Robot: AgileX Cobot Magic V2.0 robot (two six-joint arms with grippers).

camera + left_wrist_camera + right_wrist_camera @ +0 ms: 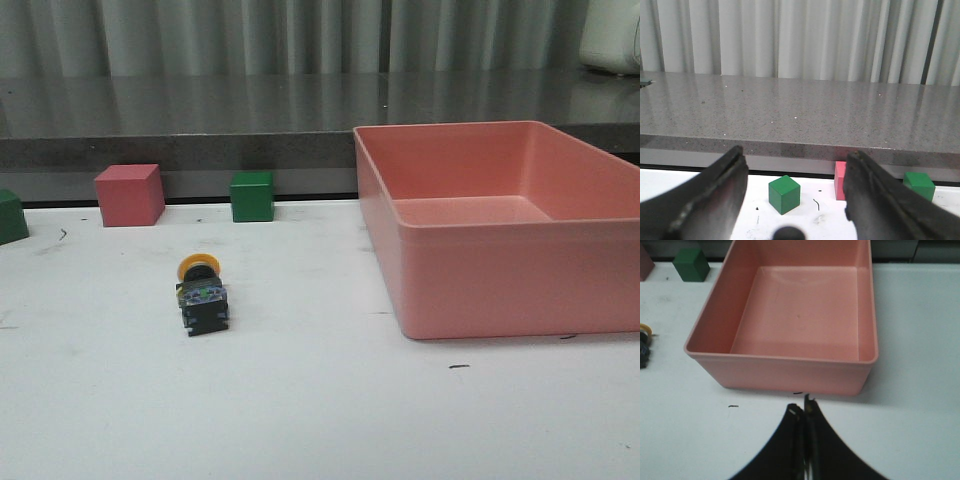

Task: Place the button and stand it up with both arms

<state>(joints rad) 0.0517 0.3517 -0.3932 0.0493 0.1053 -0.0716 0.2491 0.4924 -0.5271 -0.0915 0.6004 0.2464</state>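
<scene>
The button [202, 293] lies on its side on the white table, left of centre. Its yellow cap points to the back and its black square base faces the front. It also shows at the edge of the right wrist view [644, 345]. Neither arm shows in the front view. My left gripper [796, 160] is open and empty, well above the table, facing the back ledge. My right gripper [802, 406] is shut on nothing, just in front of the pink bin's near wall. A dark round blob [788, 233] sits below the left jaws; I cannot tell what it is.
A large pink bin [500, 290], also in the right wrist view [780, 372], fills the right side. A pink cube [129, 195] and two green cubes [251, 197] [10, 217] stand along the back ledge. The left wrist view shows a green cube [784, 194], the pink cube [840, 180] and another green cube [919, 185].
</scene>
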